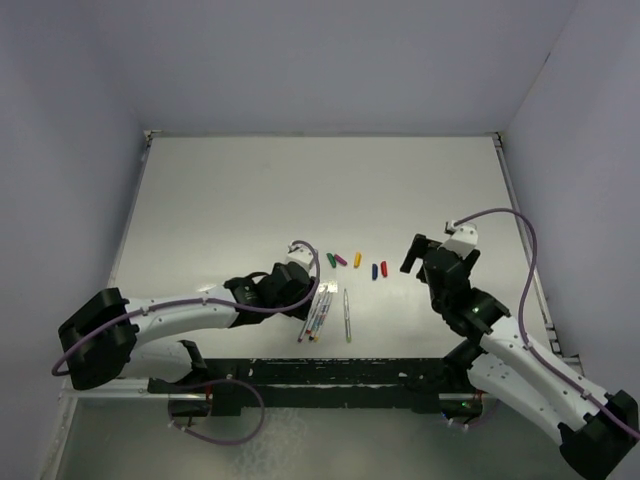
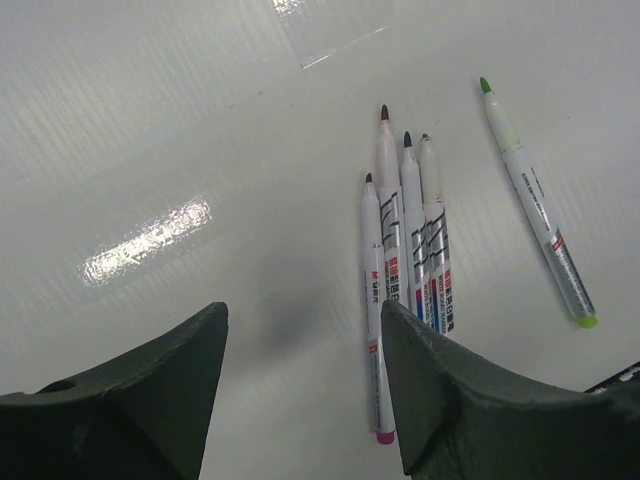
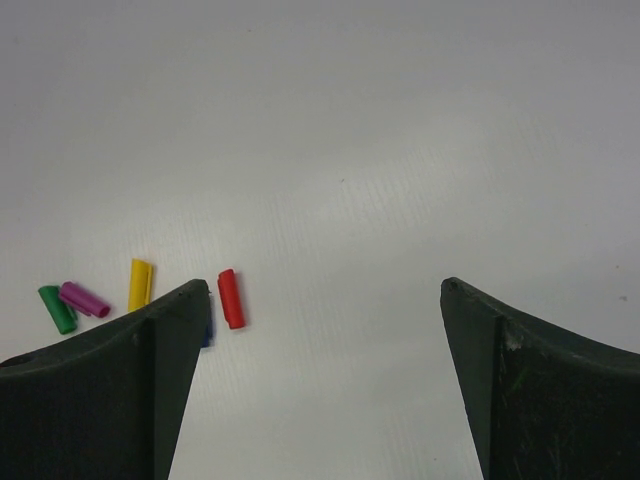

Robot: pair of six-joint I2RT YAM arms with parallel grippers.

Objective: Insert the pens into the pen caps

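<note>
Hovering with left jaws apart and empty just beside the pens (image 2: pixel 390 230) on the tabletop (image 2: pixel 150 120), likely to pick one, and right jaws wide apart by the caps (image 3: pixel 231 298), ready to grab.

There are five pens (image 2: pixel 390 230) and five small pen caps (image 1: pixel 357 259).

The left arm (image 1: pixel 180 312) stretches from the lower left of the frame toward the centre with the left end effector (image 2: pixel 300 320) angled down, jaws parted and empty, while the right arm (image 1: pixel 520 355) rises from the lower right, the right end effector (image 3: pixel 325 290) spread wide, gripping nothing.
</note>
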